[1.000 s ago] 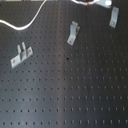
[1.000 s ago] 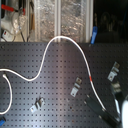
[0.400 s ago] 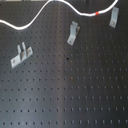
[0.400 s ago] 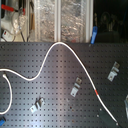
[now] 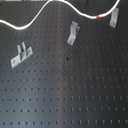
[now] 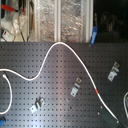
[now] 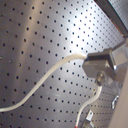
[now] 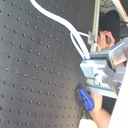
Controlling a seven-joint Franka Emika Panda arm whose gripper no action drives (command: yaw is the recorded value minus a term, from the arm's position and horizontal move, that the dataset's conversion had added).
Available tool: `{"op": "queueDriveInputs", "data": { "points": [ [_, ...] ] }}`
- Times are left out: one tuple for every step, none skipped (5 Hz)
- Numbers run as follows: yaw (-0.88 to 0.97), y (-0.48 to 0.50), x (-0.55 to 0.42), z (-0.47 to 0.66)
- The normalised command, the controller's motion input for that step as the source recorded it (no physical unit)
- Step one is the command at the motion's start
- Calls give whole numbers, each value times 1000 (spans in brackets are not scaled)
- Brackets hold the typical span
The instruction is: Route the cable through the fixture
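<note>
One long, thin, flexible white cable [image 6: 59, 46] with a single short red band [image 6: 96, 92] lies on the flat black perforated board [image 6: 60, 95], a matte metal plate with a regular grid of small holes. In the second exterior view the cord arches up near the far edge of the board, then runs down in a straight slant to the red band and on toward the gripper [image 6: 125, 106], which shows only as a dark blur cut off at the second exterior view's right edge. In the first exterior view the cable [image 5: 45, 10] curves along the top, its red band [image 5: 98, 16] close to one clip; the gripper itself is outside that picture.

Three small grey bent-metal clip fixtures stand on the board, well apart from one another. In the first exterior view they are the near one [image 5: 21, 55], the middle one [image 5: 73, 33] and the far one [image 5: 115, 17], the last nearest the gripper's side. In the second exterior view the same three appear as [image 6: 36, 104], [image 6: 76, 87] and [image 6: 114, 72]. The cord passes beside them; whether it touches any cannot be told.

In the first wrist view the white cord [image 7: 55, 70] enters a boxy silver metal finger block [image 7: 102, 64], and in the second wrist view the cord [image 8: 70, 27] runs into the gripper's metal parts [image 8: 97, 70]. The gripper is clamped partway along the cable. A blue object [image 8: 86, 98] beyond it is too blurred to identify.
</note>
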Motion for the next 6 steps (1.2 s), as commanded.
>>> {"op": "queueDriveInputs", "data": {
  "points": [
    [20, -256, 400, 9],
    [0, -354, 431, 4],
    [0, -485, 274, 56],
    [-29, -598, 159, 115],
    [-69, -594, -33, 202],
    [-140, -534, -255, 385]
  ]
}}
